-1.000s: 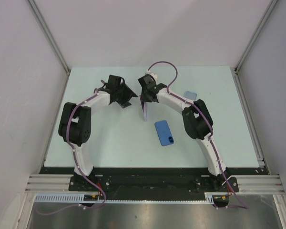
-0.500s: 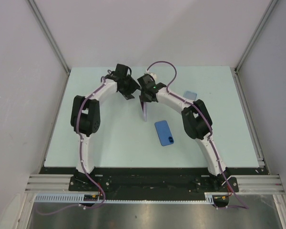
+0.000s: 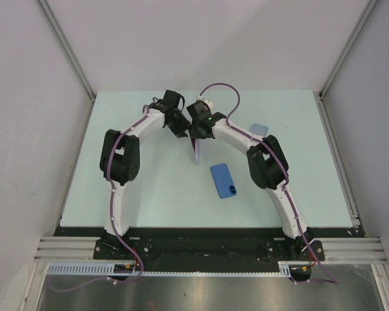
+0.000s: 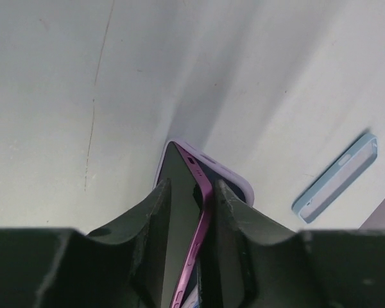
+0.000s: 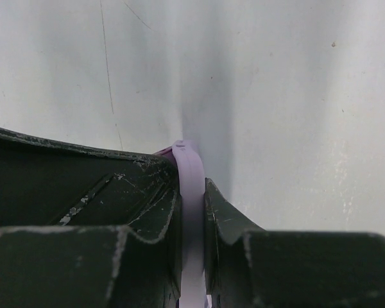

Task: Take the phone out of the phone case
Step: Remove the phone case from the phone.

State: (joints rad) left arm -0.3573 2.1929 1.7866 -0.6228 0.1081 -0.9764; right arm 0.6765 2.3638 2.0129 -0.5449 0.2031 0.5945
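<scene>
The lilac phone case (image 3: pixel 196 149) stands on edge near the table's middle. My right gripper (image 3: pixel 200 129) is shut on the case's rim (image 5: pixel 190 168), which sits pinched between its fingertips (image 5: pixel 192 192). In the left wrist view the phone (image 4: pixel 203 204), with a purple edge and a dark screen, leans slightly away from the case (image 4: pixel 237 182). My left gripper (image 4: pixel 191 196) straddles the phone's top. One finger (image 4: pixel 230 212) is against the phone's back. A dark gap shows between the other finger (image 4: pixel 155 215) and the purple edge. From above, the left gripper (image 3: pixel 181 124) sits close beside the right one.
A blue phone-shaped item (image 3: pixel 223 180) lies flat in front of the upright case. A light-blue case (image 3: pixel 259 129) lies at the back right and also shows as a light-blue case (image 4: pixel 337 186) in the left wrist view. The table's raised rails run along both sides.
My left arm has swung right, up to the upright case. Its jaws have narrowed around the phone. The right arm and the case have not moved.
</scene>
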